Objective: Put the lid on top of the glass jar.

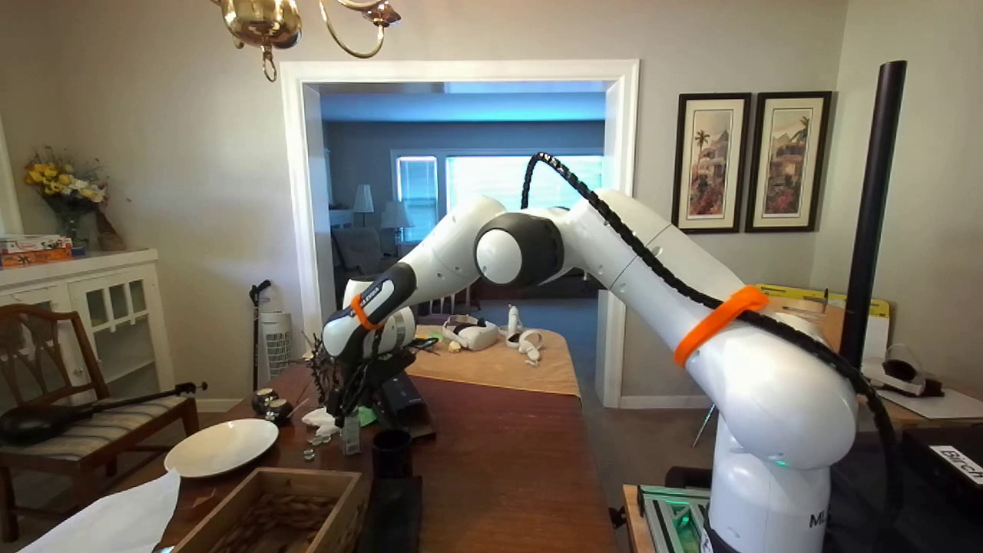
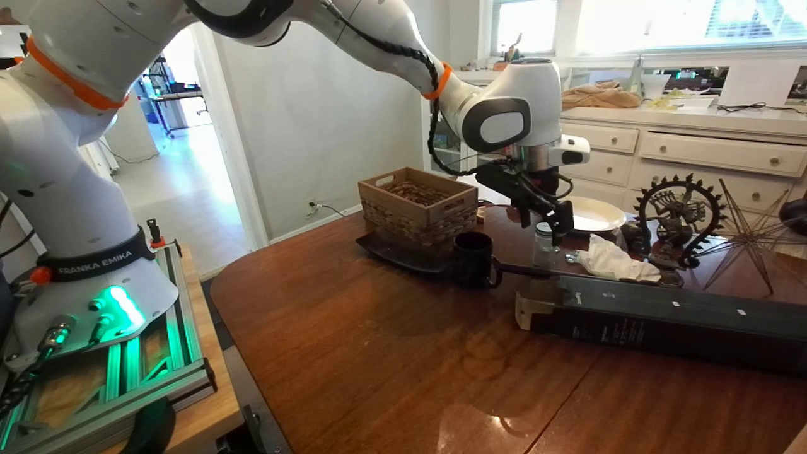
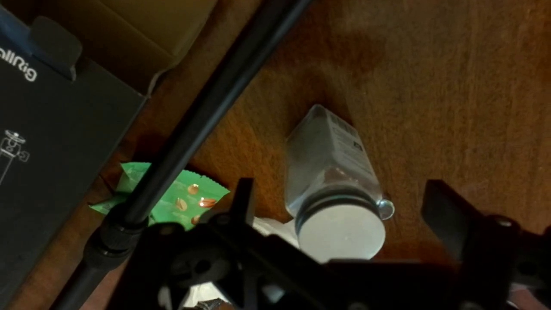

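The clear glass jar [image 3: 331,159] stands upright on the table; it also shows in both exterior views [image 1: 351,438] [image 2: 543,251]. The lid [image 3: 342,232], a round flat pale-grey disc, lies over the jar's mouth; it also shows in an exterior view [image 2: 543,227]. I cannot tell whether it is screwed down. My gripper [image 3: 340,189] is open and empty, with its fingers apart on either side of the lid and not touching it in the wrist view. In an exterior view my gripper [image 2: 543,221] is right at the jar's top. The gripper body hides the lid's near edge.
A black pole [image 3: 215,107] crosses beside a long black box [image 2: 662,321]. A black mug [image 2: 473,258] and wooden crate [image 2: 422,214] stand nearby. White tissue [image 2: 615,260], a green packet [image 3: 185,193], glass beads [image 3: 386,209], a white plate [image 1: 223,448] and a statue [image 2: 678,221] surround the jar.
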Robot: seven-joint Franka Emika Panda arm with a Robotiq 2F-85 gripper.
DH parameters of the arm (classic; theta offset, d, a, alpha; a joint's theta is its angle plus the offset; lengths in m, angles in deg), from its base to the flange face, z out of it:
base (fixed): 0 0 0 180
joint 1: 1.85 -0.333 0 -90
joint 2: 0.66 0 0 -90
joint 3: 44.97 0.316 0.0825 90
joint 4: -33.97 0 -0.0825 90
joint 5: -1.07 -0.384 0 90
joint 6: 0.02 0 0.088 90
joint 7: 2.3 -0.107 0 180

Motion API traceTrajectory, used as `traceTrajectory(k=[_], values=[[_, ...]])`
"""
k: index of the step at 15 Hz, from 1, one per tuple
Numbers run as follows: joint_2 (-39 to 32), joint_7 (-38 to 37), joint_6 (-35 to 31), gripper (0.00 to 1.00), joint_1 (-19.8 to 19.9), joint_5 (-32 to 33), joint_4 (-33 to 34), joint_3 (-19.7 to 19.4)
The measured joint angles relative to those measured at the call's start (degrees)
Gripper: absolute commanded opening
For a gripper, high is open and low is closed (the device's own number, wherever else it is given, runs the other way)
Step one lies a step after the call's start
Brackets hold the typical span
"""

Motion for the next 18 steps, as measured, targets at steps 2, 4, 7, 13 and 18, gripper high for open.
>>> traceTrajectory(k=[2, 4, 7, 13, 18], values=[[1.4, 0.4, 0.0, 1.0, 0.3, -0.1, -0.6, 0.2], [3.4, 1.6, 0.1, 1.0, 1.0, -0.3, -2.4, 0.8], [7.3, 2.8, 1.2, 1.0, 2.3, -0.6, -6.7, 1.3], [15.4, 9.1, 8.2, 1.0, 5.2, -2.0, -15.8, 1.5], [21.7, 14.7, 9.6, 1.0, 6.2, -3.0, -22.9, 1.0]])
